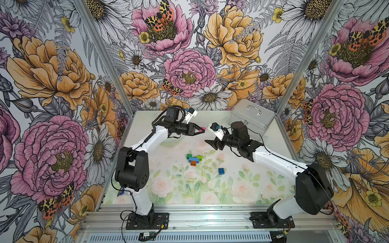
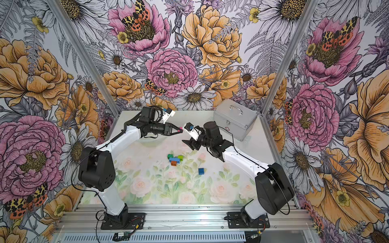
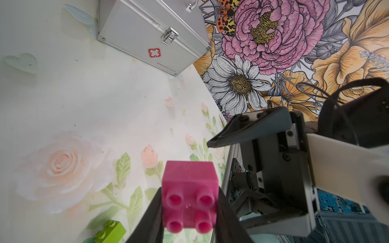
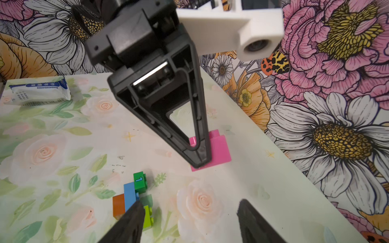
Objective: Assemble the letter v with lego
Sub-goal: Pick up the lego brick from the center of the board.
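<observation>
My left gripper clamped on pink brick | right gripper fingers apart | case 1 o'clock | green brick reads "1"

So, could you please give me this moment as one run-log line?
left gripper: shut on pink brick, aloft | right gripper: open, empty | four-brick cluster: on table | dark blue brick: apart, loose

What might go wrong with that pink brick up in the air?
The pink brick is pinched only at the tips of the left fingers, high up, so it might slip and drop. The right fingers are open close by and could bump it. Pressing it on could shove the loose half-built V.
</observation>
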Action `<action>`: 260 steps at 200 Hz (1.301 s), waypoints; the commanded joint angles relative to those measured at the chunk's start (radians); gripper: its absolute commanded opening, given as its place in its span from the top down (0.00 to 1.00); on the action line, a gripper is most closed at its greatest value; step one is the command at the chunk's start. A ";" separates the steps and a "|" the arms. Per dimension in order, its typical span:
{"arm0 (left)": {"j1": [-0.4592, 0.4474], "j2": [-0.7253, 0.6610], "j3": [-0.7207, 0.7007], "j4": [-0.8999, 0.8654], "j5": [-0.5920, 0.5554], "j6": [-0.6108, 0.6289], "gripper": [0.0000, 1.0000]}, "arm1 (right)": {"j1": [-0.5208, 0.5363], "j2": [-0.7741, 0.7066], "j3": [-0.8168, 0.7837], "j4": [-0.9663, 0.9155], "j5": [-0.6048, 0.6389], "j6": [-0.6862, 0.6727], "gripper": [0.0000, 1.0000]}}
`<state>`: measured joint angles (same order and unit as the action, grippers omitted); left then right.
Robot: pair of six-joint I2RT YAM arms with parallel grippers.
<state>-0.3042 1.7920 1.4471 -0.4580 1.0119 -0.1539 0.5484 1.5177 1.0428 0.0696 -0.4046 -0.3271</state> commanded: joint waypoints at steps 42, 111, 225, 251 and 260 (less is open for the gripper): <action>-0.013 -0.037 -0.009 0.029 0.109 0.019 0.79 | -0.021 0.025 0.055 0.048 0.000 -0.164 0.36; -0.021 -0.005 -0.006 0.029 0.116 -0.004 0.77 | -0.015 0.074 0.110 0.027 0.010 -0.195 0.43; -0.023 0.020 0.007 0.025 0.116 -0.022 0.77 | 0.022 0.130 0.156 0.035 0.013 -0.203 0.65; -0.019 0.060 0.010 0.025 0.105 -0.028 0.74 | 0.025 0.130 0.145 0.035 0.019 -0.193 0.70; -0.017 0.063 0.011 0.024 0.093 -0.034 0.66 | 0.026 0.129 0.142 0.034 0.024 -0.185 0.73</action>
<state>-0.3187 1.8221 1.4494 -0.4358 1.1027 -0.1837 0.5644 1.6440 1.1645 0.0746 -0.3882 -0.5365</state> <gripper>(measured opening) 0.350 0.358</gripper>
